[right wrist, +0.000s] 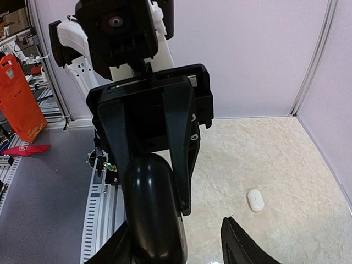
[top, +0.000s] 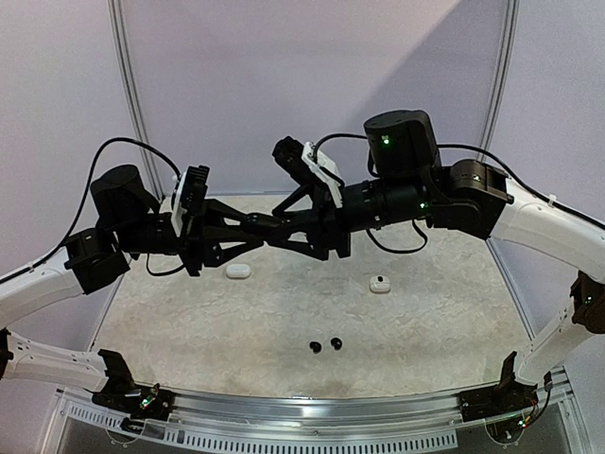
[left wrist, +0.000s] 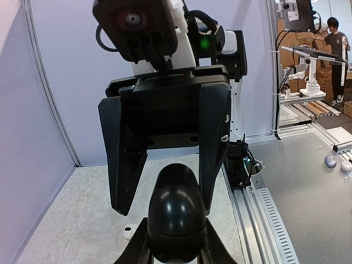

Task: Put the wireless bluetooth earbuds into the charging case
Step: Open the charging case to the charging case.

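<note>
The left gripper [left wrist: 176,245] is clamped narrowly on a glossy black egg-shaped charging case [left wrist: 176,209] and holds it in the air above the middle of the table, its fingers pinching the case's lower end. Facing it from the other side, the right gripper [right wrist: 176,242] has its jaws spread about the far end of the same case. In the right wrist view one finger stands clear of the shell, so the case seems to rest on the left grip alone.

The step in hand looks like a mid-air handover or a regrip of the case, and its lid appears shut. The next move calls for the right arm to close its jaws on the case. The case must then be opened before any bud can go in.

On the pale speckled table [top: 189,322], a white oval pod [top: 238,270] lies below the left gripper. The two round glossy black earbuds [top: 324,344] sit side by side nearer the arms, well apart from the case. Further right is a small white piece with a dark spot [top: 380,284]. Both arms cross above these things, so a descent needs one arm out of the way.
</note>
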### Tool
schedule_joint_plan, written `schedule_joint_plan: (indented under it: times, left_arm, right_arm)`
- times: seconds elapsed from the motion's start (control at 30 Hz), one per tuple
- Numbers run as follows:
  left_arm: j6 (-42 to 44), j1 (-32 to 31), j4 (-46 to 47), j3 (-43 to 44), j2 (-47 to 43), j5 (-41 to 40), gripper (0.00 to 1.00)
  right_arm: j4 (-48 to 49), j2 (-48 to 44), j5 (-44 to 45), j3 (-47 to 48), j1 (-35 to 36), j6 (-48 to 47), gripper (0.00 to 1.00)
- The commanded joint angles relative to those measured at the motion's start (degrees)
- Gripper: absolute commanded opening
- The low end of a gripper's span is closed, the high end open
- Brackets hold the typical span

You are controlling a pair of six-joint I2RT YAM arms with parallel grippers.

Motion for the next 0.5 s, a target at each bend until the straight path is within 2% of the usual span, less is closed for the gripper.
schedule_joint_plan:
  times: [0.0,0.1,0.47]
  left_arm:
    - [9.16,-1.02,-6.42,0.92,-1.06,1.37,0.00]
    - [11.79,-1.01,-6.89,0.92,-1.22,0.87,0.00]
    - [12.83,-1.10,-10.36,1.01,-1.42,0.62,0.00]
  right_arm:
    - [0.13,-0.48,2.64,1.16,-0.11,0.52,0.52]
    - [-0.03,-0.68,3.04,1.15,-0.10,0.57,0.52]
    - [-1.00,-0.28,4.43,1.32,-0.39,1.26,0.51]
